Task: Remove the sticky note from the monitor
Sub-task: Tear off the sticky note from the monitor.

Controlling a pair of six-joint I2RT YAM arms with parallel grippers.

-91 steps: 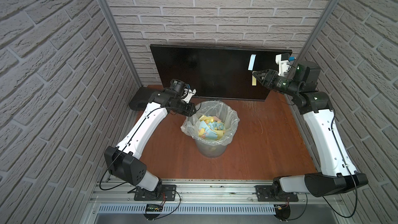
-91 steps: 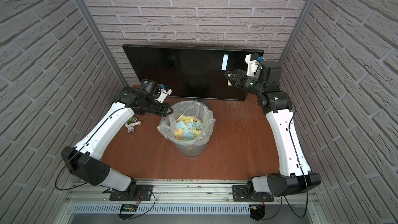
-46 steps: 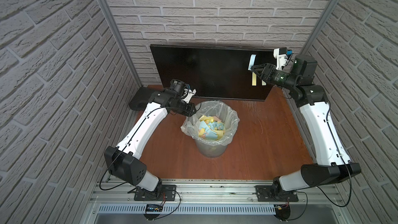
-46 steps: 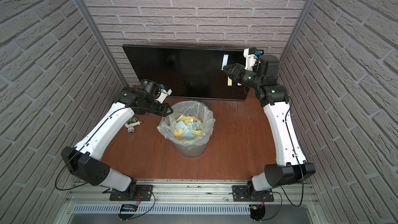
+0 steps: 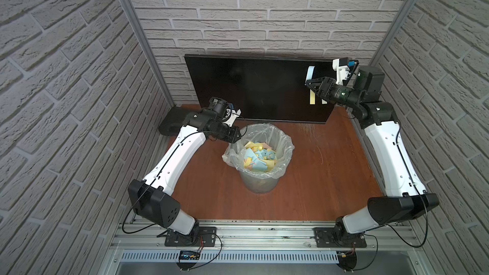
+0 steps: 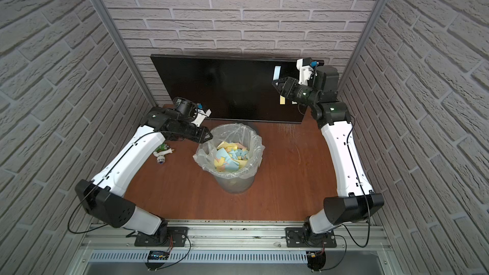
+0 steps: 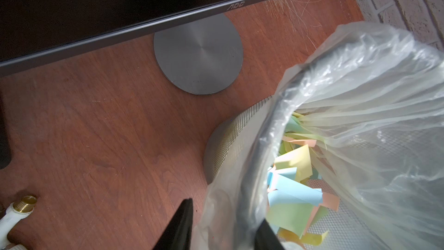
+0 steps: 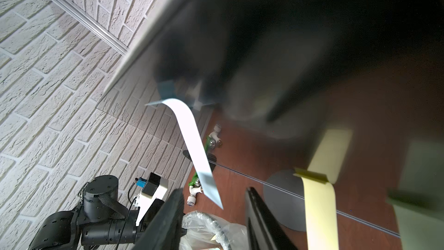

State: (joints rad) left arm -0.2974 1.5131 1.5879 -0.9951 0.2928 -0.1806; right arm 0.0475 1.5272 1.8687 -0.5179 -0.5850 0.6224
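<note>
Two curling notes at the right end of the monitor (image 5: 251,88), pale blue note (image 5: 310,73) above yellow note (image 5: 312,98), flank the part-open, empty right claw (image 5: 309,85), which could miss both or scrape the screen; the left claw (image 5: 237,136) grips the bin (image 5: 259,183) by its rim.

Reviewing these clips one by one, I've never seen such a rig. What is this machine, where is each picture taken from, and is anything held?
Two robot arms work over a table. Two pictures look down from overhead; the other two come from cameras on the wrists. At the back stands a monitor with a pale blue note and a yellow note stuck on. The left arm has its jaws shut on the rim of a bin holding coloured notes. The right arm has its jaws open around the blue note's loose end.
</note>
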